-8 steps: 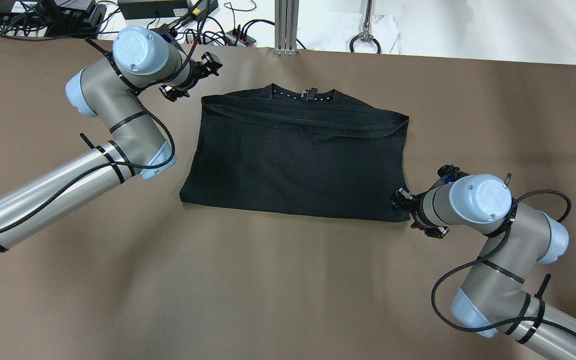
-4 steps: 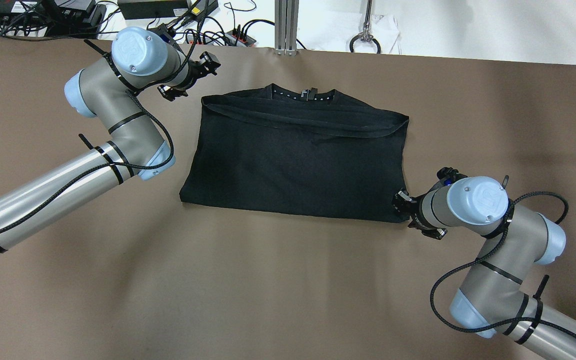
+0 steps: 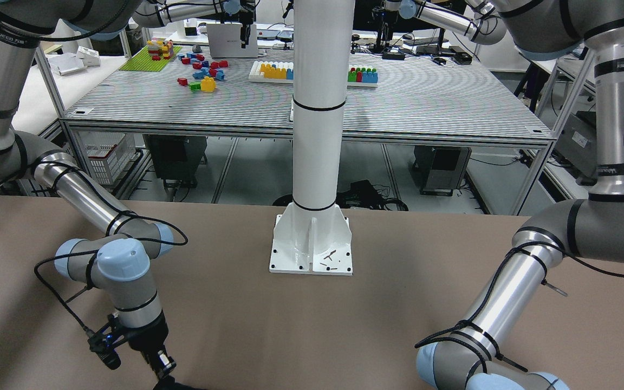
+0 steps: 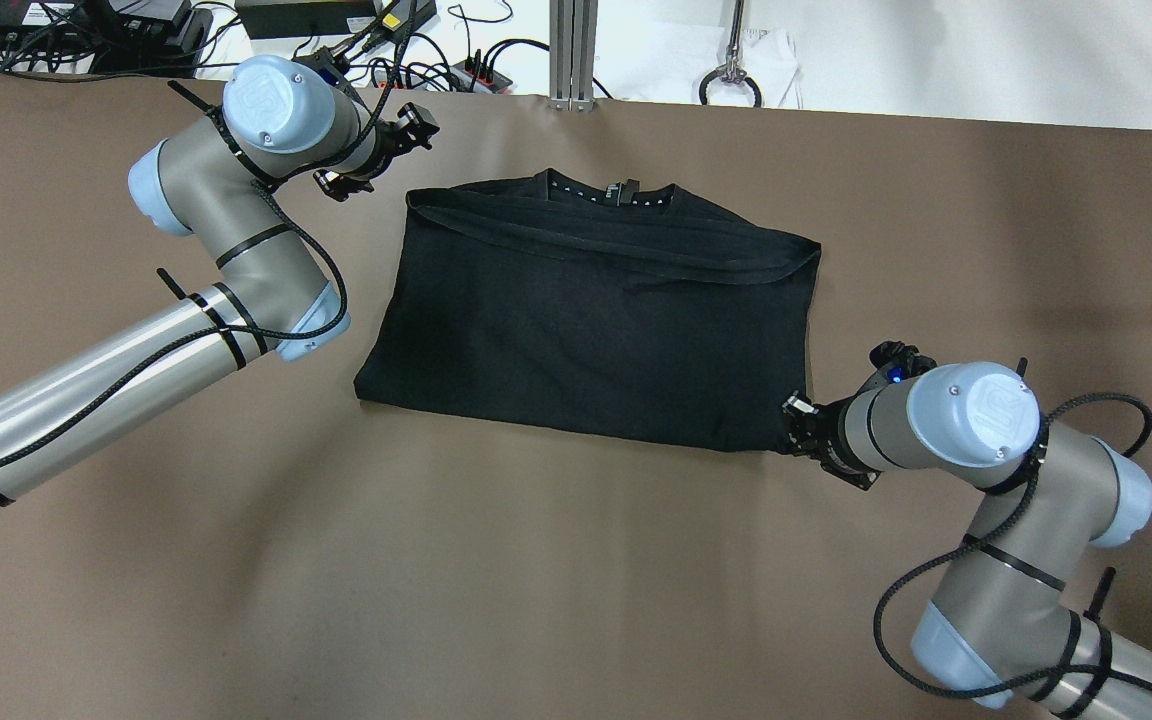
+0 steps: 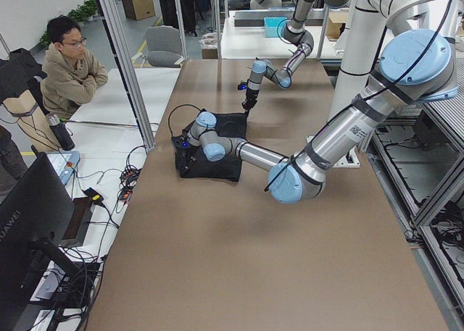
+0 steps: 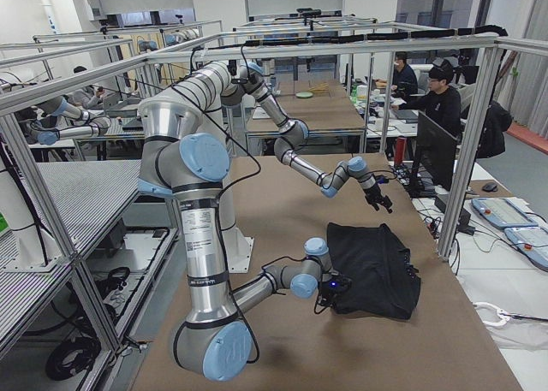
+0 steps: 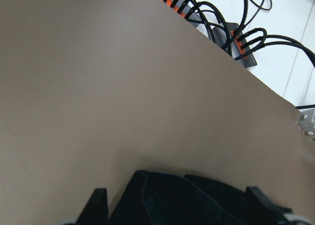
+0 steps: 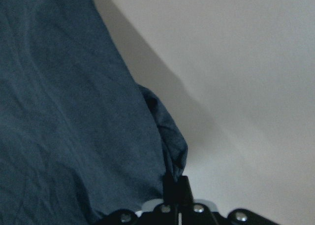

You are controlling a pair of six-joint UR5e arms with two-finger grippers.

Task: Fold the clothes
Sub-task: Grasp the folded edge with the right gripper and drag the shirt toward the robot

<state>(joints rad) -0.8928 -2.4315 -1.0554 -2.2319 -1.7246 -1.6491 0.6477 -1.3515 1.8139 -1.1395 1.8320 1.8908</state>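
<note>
at the near right corner of the clothes (image 4: 596, 320), lying flat on the table (image 4: 576, 560), your right gripper (image 8: 176, 185) is now pinching fabric, fingers together, having only just closed on that corner, so a fold is likely about to start. your left gripper (image 4: 383, 155) is waiting, fingers apart, by the far left corner. how many layers you're pinching is staying hidden.

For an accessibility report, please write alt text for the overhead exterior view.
A black shirt, folded, lies flat on a brown table. The right gripper pinches its lower-right corner; the open left gripper hovers near its upper-left corner.
</note>
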